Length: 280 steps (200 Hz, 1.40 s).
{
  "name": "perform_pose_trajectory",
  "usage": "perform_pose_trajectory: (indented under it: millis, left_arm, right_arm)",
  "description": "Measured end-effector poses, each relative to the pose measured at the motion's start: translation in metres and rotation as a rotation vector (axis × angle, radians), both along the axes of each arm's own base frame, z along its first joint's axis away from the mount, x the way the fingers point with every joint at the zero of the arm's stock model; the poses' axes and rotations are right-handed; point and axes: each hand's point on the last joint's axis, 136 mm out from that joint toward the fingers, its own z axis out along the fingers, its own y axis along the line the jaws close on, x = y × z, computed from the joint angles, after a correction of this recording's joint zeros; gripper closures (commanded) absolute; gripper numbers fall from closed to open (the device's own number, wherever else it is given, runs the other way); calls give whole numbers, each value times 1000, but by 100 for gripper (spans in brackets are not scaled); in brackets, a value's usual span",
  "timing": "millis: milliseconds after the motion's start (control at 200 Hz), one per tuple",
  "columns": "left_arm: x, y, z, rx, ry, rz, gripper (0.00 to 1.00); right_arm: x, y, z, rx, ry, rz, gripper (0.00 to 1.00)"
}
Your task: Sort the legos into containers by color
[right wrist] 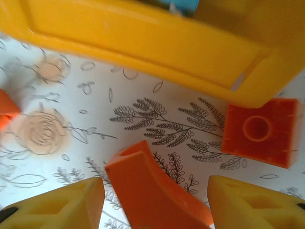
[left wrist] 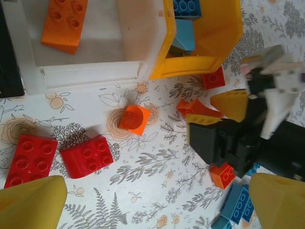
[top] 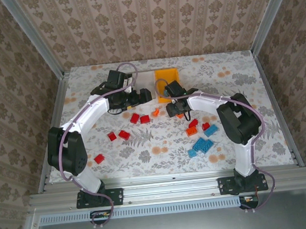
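The left fingers [left wrist: 31, 202] hang spread as wide as they go above the flowered surface [top: 231, 85], holding nothing, just in front of the three containers that stand in a row at the far side. The black bin [left wrist: 9, 62] is at the left, the white bin [left wrist: 90, 71] is right beside it, and the orange-yellow bin [left wrist: 209, 52] stands against the white one's other side. One orange brick [left wrist: 64, 24] lies in the white bin, and light blue bricks [left wrist: 183, 38] lie in the orange-yellow one. Below the left fingers two red bricks [left wrist: 88, 156] sit side by side, with a small orange brick [left wrist: 134, 118] just beyond them near the white bin's front wall. The right fingers [right wrist: 57, 205] are low over the surface just in front of the orange-yellow bin, standing partly apart on either side of a curved orange brick [right wrist: 152, 191]. Both sit very close to its flanks, and I cannot tell whether they pinch it or merely bracket it. A square reddish-orange brick [right wrist: 259, 131] lies just beside the bin's near corner. In the top view the other legos lie loose across the middle and right of the surface: red ones [top: 124, 134] toward the left arm and a group of light blue ones [top: 202, 145] near the right arm, with orange pieces [top: 191, 131] close by.
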Motion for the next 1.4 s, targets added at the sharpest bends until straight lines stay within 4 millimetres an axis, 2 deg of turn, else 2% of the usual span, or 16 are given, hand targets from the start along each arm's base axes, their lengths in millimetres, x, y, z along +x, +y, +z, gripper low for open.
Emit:
perform_pose_trajectory:
  millis: [70, 295, 590, 695, 835, 930, 1020, 1090, 1215, 1300, 1400]
  left_arm:
    - [0, 0, 0, 0, 0, 0, 0]
    - [0, 0, 0, 0, 0, 0, 0]
    - [1, 1, 0, 0, 0, 3, 0]
    - [4, 6, 0, -1, 0, 17, 0]
    - [23, 33, 6, -24, -9, 97, 0]
    - [39, 68, 19, -47, -41, 199, 0]
    - [52, 103, 33, -67, -76, 297, 0]
    - [60, 123, 40, -76, -97, 351, 0]
    - [64, 135, 41, -81, -101, 386, 0]
    - [64, 135, 40, -88, -94, 388, 0]
    - [62, 133, 39, -101, -83, 388, 0]
  right_arm:
    - [1, 1, -1, -3, -2, 9, 44]
    - [-7, 4, -7, -6, 15, 26, 66]
    - [-14, 18, -4, 0, 6, 59, 73]
    - [-25, 36, 7, 12, -10, 101, 73]
    - [-31, 61, 45, 83, -77, 136, 73]
    - [-13, 76, 76, 141, -140, 132, 73]
    - [19, 96, 102, 185, -211, 124, 73]
    - [46, 114, 112, 203, -255, 120, 73]
    - [81, 135, 105, 190, -289, 116, 72]
    - [94, 139, 92, 164, -277, 111, 70]
    - [103, 144, 80, 136, -263, 115, 60]
